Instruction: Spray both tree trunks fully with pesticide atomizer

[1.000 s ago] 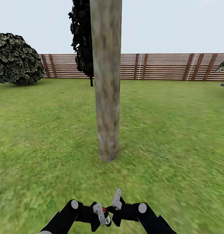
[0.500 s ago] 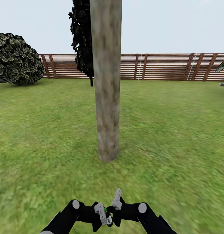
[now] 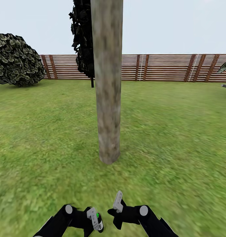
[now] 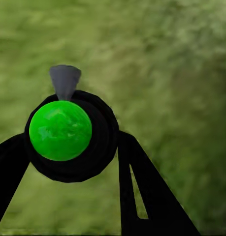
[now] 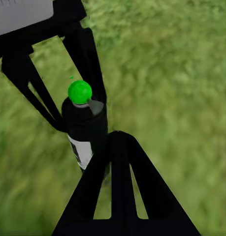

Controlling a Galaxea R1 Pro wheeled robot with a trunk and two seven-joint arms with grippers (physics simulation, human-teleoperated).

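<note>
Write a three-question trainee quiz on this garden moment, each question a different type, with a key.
1. True or false: the left end effector holds the pesticide atomizer.
2. Multiple choice: the atomizer's top now shows which colour? A red, B green, C white.
3. Fill in: behind the tree trunk, across the lawn, stands a brown slatted ____.

Key: 1 true; 2 B; 3 fence.
</note>
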